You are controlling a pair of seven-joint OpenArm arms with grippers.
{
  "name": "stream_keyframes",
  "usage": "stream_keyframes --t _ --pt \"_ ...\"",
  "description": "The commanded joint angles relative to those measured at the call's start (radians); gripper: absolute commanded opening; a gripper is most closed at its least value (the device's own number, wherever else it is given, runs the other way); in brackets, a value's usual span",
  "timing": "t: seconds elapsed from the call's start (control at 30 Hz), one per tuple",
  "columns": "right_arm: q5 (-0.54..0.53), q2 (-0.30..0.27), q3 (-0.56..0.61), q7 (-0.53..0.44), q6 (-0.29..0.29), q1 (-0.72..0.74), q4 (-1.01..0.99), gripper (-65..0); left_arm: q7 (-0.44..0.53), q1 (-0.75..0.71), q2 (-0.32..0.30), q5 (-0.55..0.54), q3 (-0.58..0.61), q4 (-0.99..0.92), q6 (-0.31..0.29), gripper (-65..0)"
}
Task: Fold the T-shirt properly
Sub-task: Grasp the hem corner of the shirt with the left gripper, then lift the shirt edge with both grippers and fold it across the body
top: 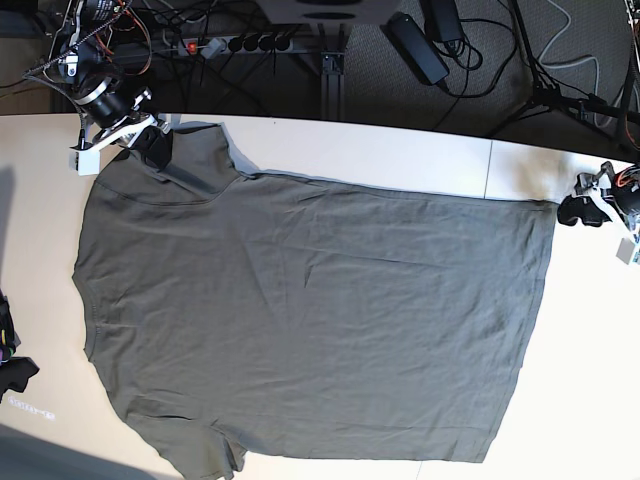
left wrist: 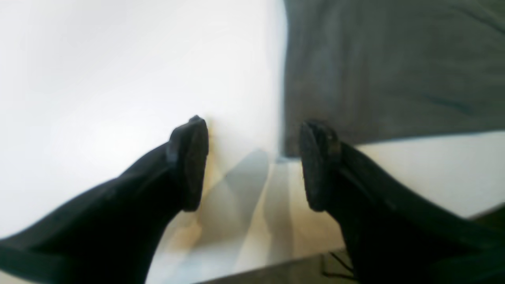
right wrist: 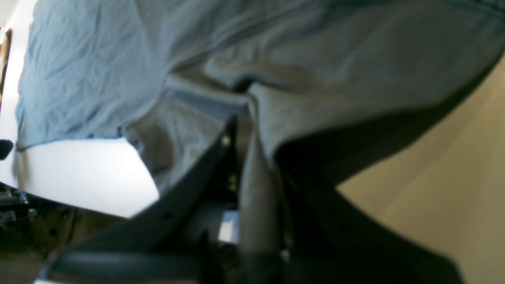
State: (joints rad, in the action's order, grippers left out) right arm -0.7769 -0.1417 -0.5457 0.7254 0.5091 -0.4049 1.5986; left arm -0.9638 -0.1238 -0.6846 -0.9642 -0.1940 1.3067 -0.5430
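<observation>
The dark grey-olive T-shirt lies spread flat on the white table, neck end to the left and hem to the right. My right gripper at the far left is shut on a raised fold of the T-shirt at the neck end; the pinched cloth runs between its fingers. My left gripper stands open just off the far hem corner. In the left wrist view its fingertips are wide apart with nothing between them, and the T-shirt corner lies just beyond the left gripper.
Behind the table's far edge are a power strip, cables and stand legs. A dark object sits at the left edge of the table. Bare white table lies right of the hem.
</observation>
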Motion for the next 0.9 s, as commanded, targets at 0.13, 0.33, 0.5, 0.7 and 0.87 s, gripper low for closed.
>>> stream_keyframes --t 0.13,0.33,0.5,0.7,0.87 --pt "0.000 -0.013 -0.006 -0.009 0.090 -0.003 0.013 -65.0 -0.011 0.019 -0.007 -0.062 -0.008 -0.056 -0.010 -25.3" --pt "0.000 -0.013 -0.006 -0.007 0.090 -0.003 0.013 -65.0 -0.055 0.082 -0.002 -0.163 -0.008 -0.251 -0.079 -25.2" --pt "-0.001 -0.013 -0.006 -0.007 0.090 -0.003 0.013 -65.0 -0.080 0.106 0.018 -0.173 0.011 -0.280 -0.098 -25.2" --pt "-0.001 -0.013 -0.006 -0.006 0.090 -0.003 0.013 -65.0 -0.084 0.107 0.029 -0.172 0.124 -0.280 -0.098 -25.2" --pt "-0.001 -0.013 -0.006 -0.006 0.090 -0.003 0.013 -65.0 -0.083 0.107 0.045 -0.149 0.183 -0.280 -0.098 -25.3"
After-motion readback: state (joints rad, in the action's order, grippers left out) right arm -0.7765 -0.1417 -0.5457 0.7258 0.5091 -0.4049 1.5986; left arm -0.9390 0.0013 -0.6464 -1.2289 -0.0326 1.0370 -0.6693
